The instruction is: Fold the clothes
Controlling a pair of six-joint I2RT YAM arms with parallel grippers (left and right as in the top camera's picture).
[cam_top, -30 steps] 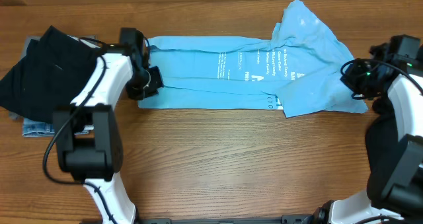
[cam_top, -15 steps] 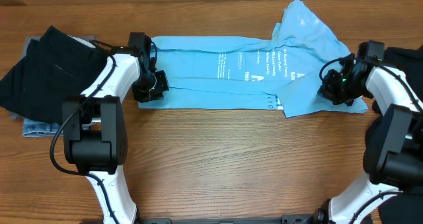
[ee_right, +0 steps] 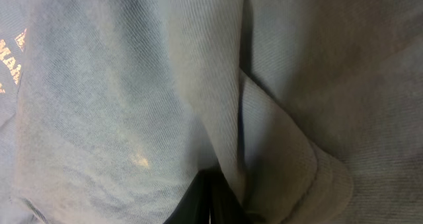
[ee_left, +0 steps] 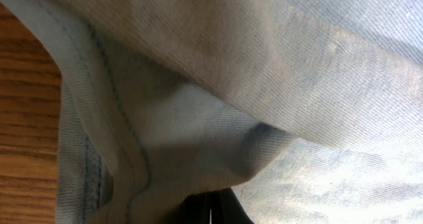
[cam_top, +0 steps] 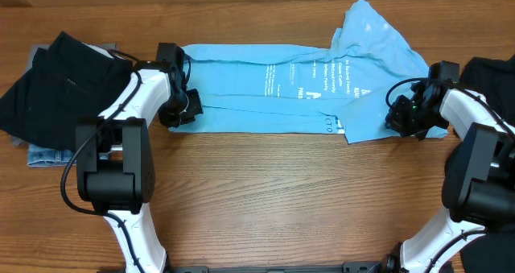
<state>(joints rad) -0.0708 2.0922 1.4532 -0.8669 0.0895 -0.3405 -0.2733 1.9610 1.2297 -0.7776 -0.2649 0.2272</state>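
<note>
Lying left-to-right, T-shirt (cam_top: 265,88) (left end effector (cam_top: 179,110), right end effector (cam_top: 400,117) clamped on its ends)

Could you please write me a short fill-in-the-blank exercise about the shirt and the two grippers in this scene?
1. The T-shirt spread lengthwise on the table is light ____.
2. The left gripper and the right gripper are both ____ on the T-shirt.
3. The black garment lies nearer the ____ gripper.

Missing words: blue; shut; left.
</note>
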